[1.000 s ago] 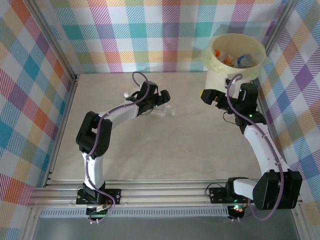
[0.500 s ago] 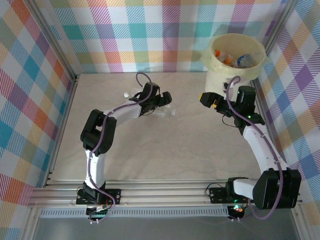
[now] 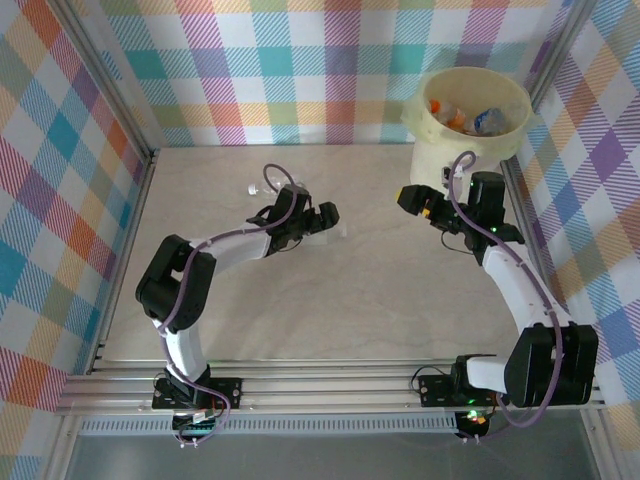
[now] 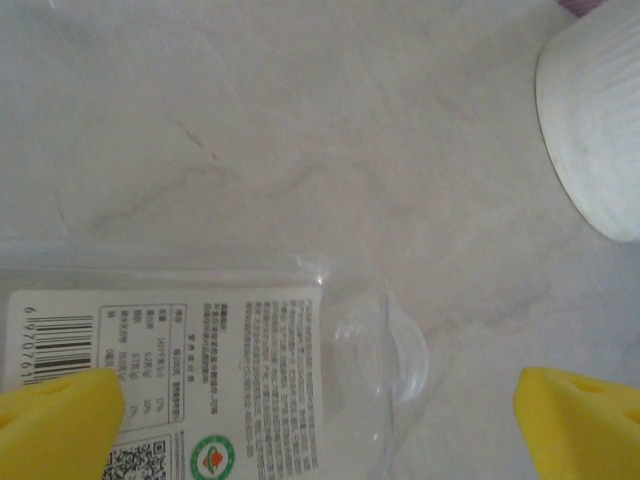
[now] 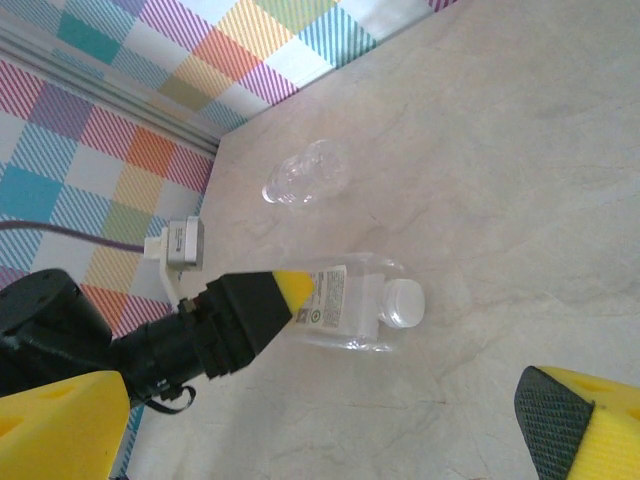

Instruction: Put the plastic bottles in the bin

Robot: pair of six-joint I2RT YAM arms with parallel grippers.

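A clear plastic bottle (image 5: 350, 300) with a white label and white cap (image 5: 403, 300) lies on its side mid-table. My left gripper (image 3: 326, 216) is open just over its labelled end; in the left wrist view the label (image 4: 200, 380) sits between the yellow fingertips (image 4: 55, 425), and my left gripper (image 4: 320, 430) touches nothing. A second clear, crumpled bottle (image 3: 255, 187) lies further left. My right gripper (image 3: 418, 201) hangs open and holds nothing beside the bin (image 3: 428, 130), which holds several bottles (image 3: 470, 118). From its wrist view my right gripper (image 5: 320, 430) looks across at the left one.
Checkered walls close the table on the left, back and right. The bin stands in the back right corner. A metal rail (image 3: 330, 385) runs along the near edge by the arm bases. Bare tabletop (image 3: 380, 300) lies between the two arms.
The left arm's elbow has swung left and lower, and its gripper has come down over the labelled bottle. The right gripper has sunk slightly. Both stay open.
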